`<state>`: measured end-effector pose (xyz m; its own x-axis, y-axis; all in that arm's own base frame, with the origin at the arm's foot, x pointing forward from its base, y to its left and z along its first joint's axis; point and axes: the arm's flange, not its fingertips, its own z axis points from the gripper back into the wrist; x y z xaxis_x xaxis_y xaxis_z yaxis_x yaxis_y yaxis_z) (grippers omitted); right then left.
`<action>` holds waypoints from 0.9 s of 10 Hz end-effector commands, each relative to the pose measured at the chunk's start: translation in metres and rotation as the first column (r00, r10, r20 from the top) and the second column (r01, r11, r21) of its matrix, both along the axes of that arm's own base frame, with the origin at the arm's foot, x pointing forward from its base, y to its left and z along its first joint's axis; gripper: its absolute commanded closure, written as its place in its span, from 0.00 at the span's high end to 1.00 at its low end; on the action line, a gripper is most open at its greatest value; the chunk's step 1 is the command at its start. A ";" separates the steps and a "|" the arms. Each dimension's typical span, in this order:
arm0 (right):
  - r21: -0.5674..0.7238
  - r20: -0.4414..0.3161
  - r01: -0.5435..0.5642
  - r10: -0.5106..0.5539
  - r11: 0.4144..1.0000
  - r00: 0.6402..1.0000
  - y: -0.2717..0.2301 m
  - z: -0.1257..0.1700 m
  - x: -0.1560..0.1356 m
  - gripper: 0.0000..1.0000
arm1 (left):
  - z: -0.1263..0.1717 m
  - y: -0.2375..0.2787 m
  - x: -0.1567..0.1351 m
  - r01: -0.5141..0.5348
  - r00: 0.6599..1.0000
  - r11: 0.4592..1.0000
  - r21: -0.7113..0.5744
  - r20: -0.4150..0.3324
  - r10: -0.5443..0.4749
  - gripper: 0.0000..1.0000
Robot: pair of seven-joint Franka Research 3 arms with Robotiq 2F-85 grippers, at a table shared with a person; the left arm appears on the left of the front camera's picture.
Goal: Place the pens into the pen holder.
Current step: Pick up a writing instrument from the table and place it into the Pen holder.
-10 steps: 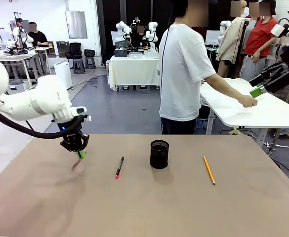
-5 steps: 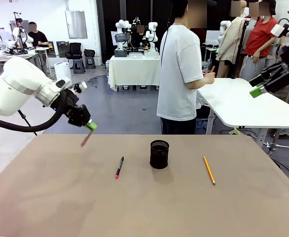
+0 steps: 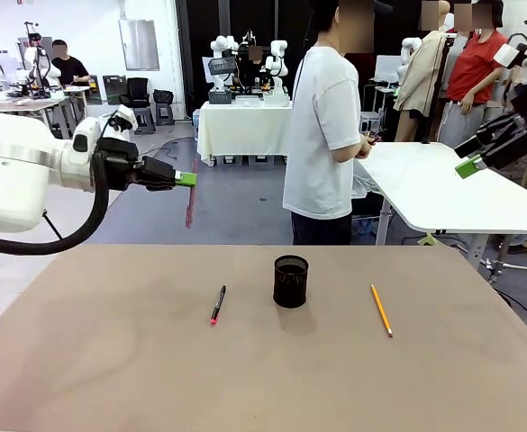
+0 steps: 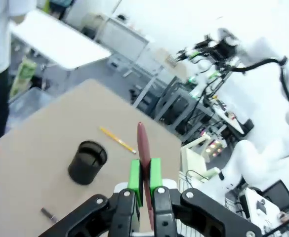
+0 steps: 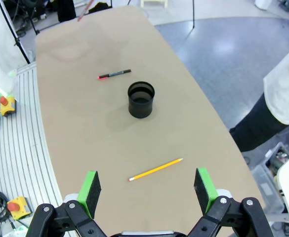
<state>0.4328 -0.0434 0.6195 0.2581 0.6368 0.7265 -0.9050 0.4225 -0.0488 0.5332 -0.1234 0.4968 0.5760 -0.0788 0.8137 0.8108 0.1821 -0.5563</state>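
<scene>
My left gripper is shut on the dark red pen, which hangs well above the table's far left edge. In the left wrist view the green pads clamp this pen. The black mesh pen holder stands upright mid-table, to the right of the held pen and below it. A black pen with a red end lies left of the holder, and a yellow pencil lies to its right. High at the right my right gripper is open with nothing in it; from above it sees the holder, the black pen and the pencil.
A person in a white shirt stands beyond the far edge, turned toward a white side table at the right. The brown table is bare toward the near side.
My left gripper has lifted the dark red pen off the table, up and to the right, with the wrist turning level. The right arm has stayed still. The person has turned.
</scene>
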 end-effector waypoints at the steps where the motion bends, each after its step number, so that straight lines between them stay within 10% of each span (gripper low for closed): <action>1: 0.000 0.004 -0.003 0.003 1.000 1.000 0.000 0.002 0.000 1.00 | -0.002 0.007 0.011 -0.042 0.997 0.997 0.064 -0.055 0.046 0.00; 6: 0.000 0.004 -0.003 0.003 1.000 1.000 0.000 0.002 0.000 1.00 | -0.009 0.008 0.008 -0.045 0.998 0.998 0.051 -0.039 0.047 0.00; 9: 0.000 0.004 -0.003 0.003 1.000 1.000 0.000 0.002 0.000 1.00 | -0.031 -0.075 0.016 -0.066 0.972 0.993 0.094 0.229 0.043 0.00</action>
<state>0.4327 -0.0433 0.6196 0.2580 0.6370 0.7264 -0.9051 0.4224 -0.0490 0.5413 -0.1764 0.4773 0.4879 -0.1368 0.8621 0.8553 0.2721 -0.4409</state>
